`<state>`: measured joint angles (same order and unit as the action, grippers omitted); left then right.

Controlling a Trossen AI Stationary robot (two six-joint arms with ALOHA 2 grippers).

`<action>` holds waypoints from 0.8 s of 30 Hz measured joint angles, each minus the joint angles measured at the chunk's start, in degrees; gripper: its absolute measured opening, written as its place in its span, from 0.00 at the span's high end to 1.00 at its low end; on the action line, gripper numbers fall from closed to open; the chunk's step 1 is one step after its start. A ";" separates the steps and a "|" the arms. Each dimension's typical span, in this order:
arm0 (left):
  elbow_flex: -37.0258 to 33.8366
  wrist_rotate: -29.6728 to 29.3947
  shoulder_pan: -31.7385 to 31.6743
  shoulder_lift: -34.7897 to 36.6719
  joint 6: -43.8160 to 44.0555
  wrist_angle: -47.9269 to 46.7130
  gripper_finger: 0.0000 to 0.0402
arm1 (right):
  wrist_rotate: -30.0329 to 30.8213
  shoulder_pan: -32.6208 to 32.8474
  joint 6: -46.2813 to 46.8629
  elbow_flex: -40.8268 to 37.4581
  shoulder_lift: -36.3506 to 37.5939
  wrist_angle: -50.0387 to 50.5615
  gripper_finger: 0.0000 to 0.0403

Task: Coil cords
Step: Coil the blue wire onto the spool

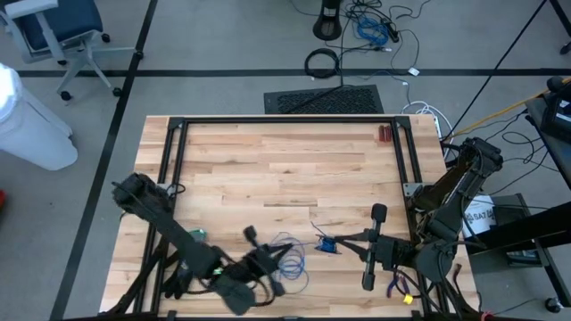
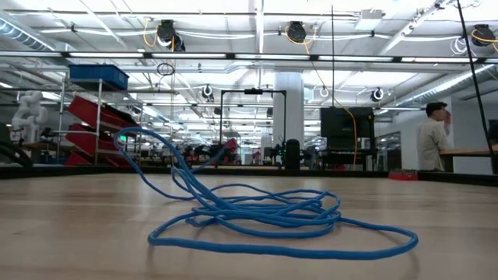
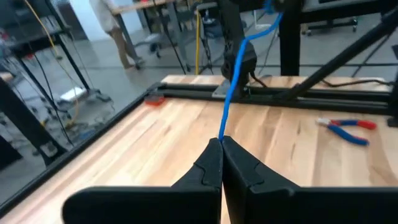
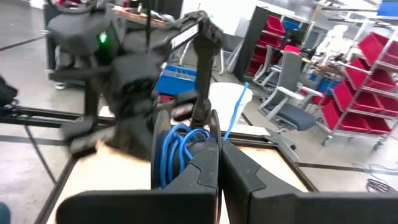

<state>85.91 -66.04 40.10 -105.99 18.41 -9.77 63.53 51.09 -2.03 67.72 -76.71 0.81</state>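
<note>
Industrial robotics lab: red bin racks (image 2: 89,124), overhead cable reels (image 2: 166,35), workbenches.

Only one piece of lettering is noted: in the high view, dark print on a white sheet or bag behind the right arm, off the table, beside the surface's right edge. A few capital letters are seen, but they are too small to be made out with certainty. No text, number or brand can be read in the low view. None can be read in either wrist view.
</note>
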 joint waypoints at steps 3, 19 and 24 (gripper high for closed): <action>0.00 -0.07 1.73 2.68 7.26 -10.19 1.00 | -2.30 -0.02 0.91 0.00 0.00 0.49 1.00; 0.00 0.00 6.45 6.42 -1.50 0.03 1.00 | -3.70 -3.30 -1.77 0.00 -2.61 5.45 1.00; 0.00 0.07 7.17 6.44 -8.50 6.77 1.00 | -4.19 -5.18 -2.63 0.00 -4.31 5.36 1.00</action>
<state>85.91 -65.98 47.27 -99.55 9.91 -2.99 59.34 45.91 -4.65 67.72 -81.01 6.17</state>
